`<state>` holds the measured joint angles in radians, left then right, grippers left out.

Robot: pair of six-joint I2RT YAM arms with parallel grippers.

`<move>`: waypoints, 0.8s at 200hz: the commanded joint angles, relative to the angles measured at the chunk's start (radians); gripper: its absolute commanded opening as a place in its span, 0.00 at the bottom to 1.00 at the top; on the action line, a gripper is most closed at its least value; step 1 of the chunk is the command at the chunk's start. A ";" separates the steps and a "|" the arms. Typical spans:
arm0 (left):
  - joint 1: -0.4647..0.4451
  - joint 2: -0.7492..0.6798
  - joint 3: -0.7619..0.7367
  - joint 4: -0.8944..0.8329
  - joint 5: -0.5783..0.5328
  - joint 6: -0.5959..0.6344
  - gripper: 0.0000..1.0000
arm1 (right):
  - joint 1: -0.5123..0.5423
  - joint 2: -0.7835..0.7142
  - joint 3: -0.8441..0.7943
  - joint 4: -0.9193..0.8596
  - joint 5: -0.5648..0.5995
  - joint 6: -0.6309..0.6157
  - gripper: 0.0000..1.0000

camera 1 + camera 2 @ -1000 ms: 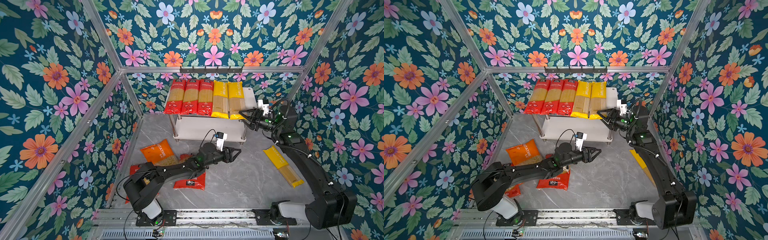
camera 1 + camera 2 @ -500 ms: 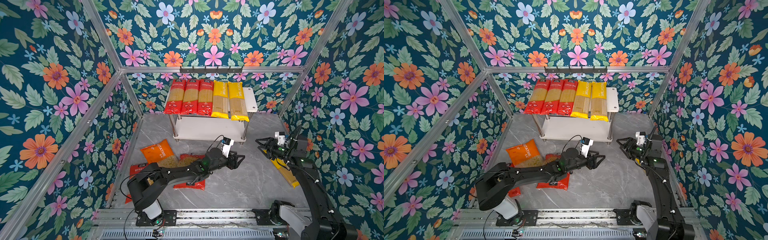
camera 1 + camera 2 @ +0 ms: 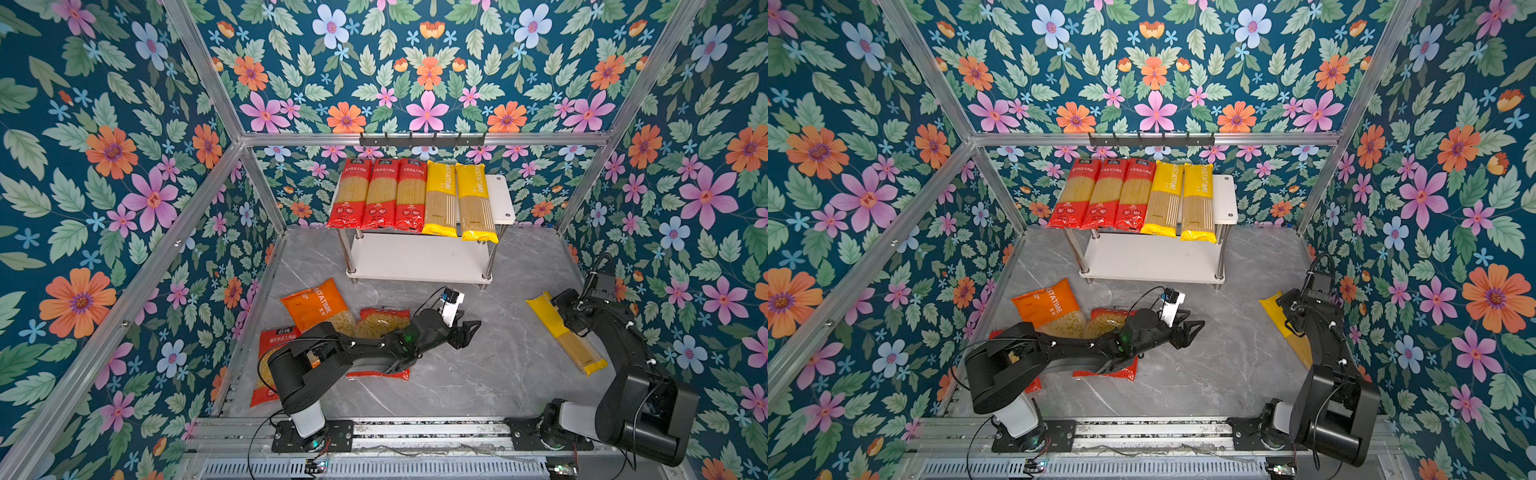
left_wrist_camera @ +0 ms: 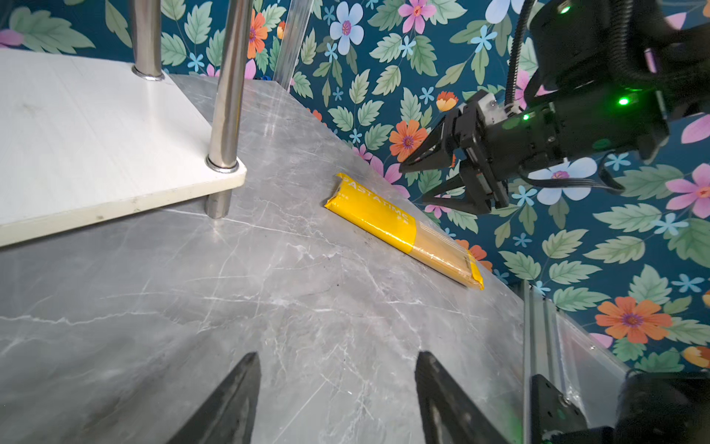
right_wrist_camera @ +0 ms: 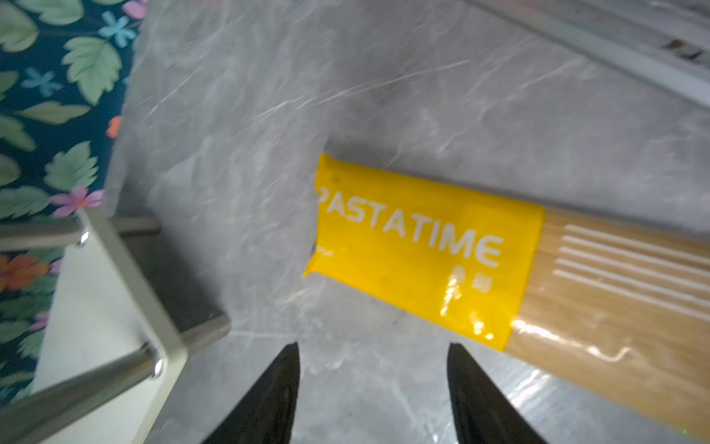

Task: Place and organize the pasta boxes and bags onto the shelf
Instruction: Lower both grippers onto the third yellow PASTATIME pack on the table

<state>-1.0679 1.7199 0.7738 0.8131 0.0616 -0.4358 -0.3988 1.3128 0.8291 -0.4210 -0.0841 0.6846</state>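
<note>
Closest to me, a red short-pasta bag lies flat on the grey marble floor by the left wall. A second red bag sits partly under my left arm. The orange bag is just behind them, touching the second one.

Past those bags the left gripper hangs over bare marble. In the left wrist view its fingers stand wide apart with only floor between them, and they touch no pack.

Off to the right, the right gripper hovers at the labelled end of the loose yellow pack. That pack lies flat near the right wall, well apart from the shelf. The right gripper's fingers are spread wide too and hold nothing. As far as I can see, the tips are clear of the wrapper.

Farthest back, the shelf stands against the rear wall. Its top board carries three red spaghetti packs and two yellow spaghetti packs. They lie side by side and touching, with their near ends overhanging the front edge. White board shows at the right end.
</note>
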 commanded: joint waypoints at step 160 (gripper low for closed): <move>0.034 0.002 -0.081 0.101 0.022 -0.119 0.67 | 0.364 -0.075 -0.217 0.017 -0.208 0.300 0.57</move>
<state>-1.0351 1.7203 0.6796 0.9192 0.0536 -0.5003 -0.0658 1.2930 0.6003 -0.2379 -0.2375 0.9108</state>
